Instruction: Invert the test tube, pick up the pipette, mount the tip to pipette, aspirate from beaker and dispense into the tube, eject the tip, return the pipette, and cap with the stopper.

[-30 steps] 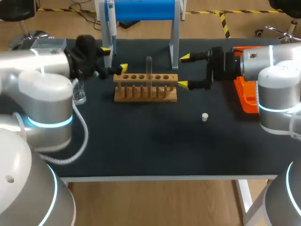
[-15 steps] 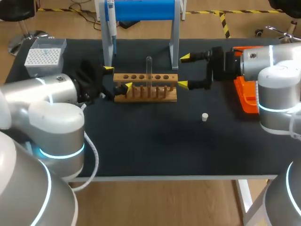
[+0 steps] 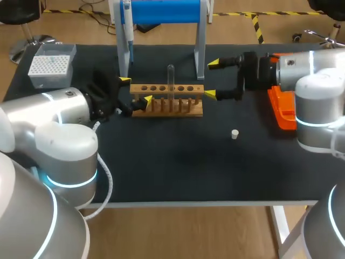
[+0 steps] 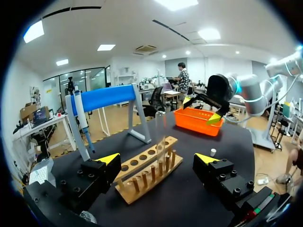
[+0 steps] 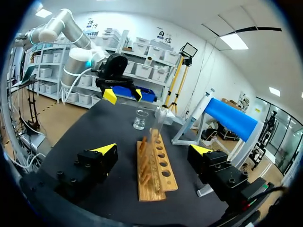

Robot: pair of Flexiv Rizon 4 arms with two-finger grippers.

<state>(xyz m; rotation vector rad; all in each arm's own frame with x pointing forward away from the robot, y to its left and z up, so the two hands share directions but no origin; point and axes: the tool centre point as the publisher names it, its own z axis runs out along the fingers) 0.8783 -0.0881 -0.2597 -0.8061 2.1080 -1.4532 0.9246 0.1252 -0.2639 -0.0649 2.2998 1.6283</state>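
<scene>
A clear test tube (image 3: 171, 80) stands upside down in the wooden rack (image 3: 167, 101) at mid-table. My left gripper (image 3: 136, 89) is open at the rack's left end; in its wrist view the gripper (image 4: 158, 161) faces the rack (image 4: 149, 170) and tube (image 4: 161, 137) lengthwise. Open too, my right gripper (image 3: 212, 80) sits at the rack's right end, and in its own view the gripper (image 5: 152, 150) frames the rack (image 5: 154, 168) and tube (image 5: 158, 125). The pipette (image 3: 127, 27) hangs on the blue stand. A white stopper (image 3: 234, 134) lies right of the rack. The beaker (image 5: 140, 119) stands left of the rack.
A tip box (image 3: 51, 63) sits at the back left corner. An orange bin (image 3: 281, 108) lies at the right edge under my right arm. The blue stand (image 3: 161, 12) rises just behind the rack. My left arm hides the beaker in the head view.
My left arm swung from the back left down to the rack's left end, uncovering the tip box. The right gripper shifted slightly. Both stayed open.
</scene>
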